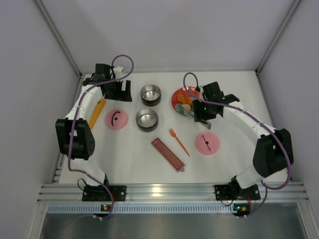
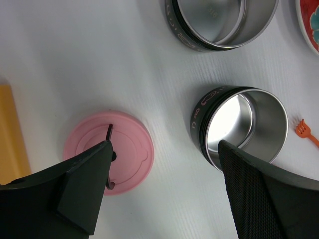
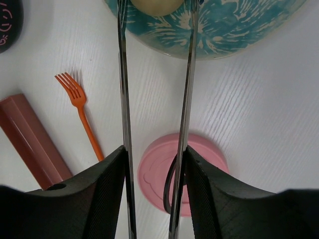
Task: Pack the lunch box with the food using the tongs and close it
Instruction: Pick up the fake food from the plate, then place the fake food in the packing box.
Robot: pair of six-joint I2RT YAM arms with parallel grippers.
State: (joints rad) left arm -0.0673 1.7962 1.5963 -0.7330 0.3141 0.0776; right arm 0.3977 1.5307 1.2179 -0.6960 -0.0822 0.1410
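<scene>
On the right side of the white table (image 1: 134,149), the right gripper (image 3: 154,159) is clamped on the tongs (image 3: 123,99), one finger pressing each slim arm from outside.
- Tongs: the two arms run forward from the fingers to the patterned plate (image 3: 239,25), their tips on either side of the pale ball (image 3: 149,5).
- Food (image 1: 185,104): all on the plate, just ahead of this gripper.
- Right lid (image 3: 209,164): pink, flat on the table under the fingers, apart from both tins.
- Left gripper (image 2: 164,149): jaws wide apart, holding nothing, hovering over bare table between the left lid (image 2: 127,149) and the near tin (image 2: 249,124).
- Far tin (image 2: 224,20): open and upright beyond the near tin, which is also open.
- Other items: orange fork (image 3: 82,114), dark-red tray (image 3: 30,134), orange bar (image 2: 12,134).

Hidden or unclear: the ball and the tong tips are cut off at the top of the right wrist view, so contact cannot be told. From above, the tongs are only partly masked by the gripper.

Surroundings: finely ribbed white surface, plain pale walls on three sides, an aluminium rail (image 1: 169,189) along the near edge.
</scene>
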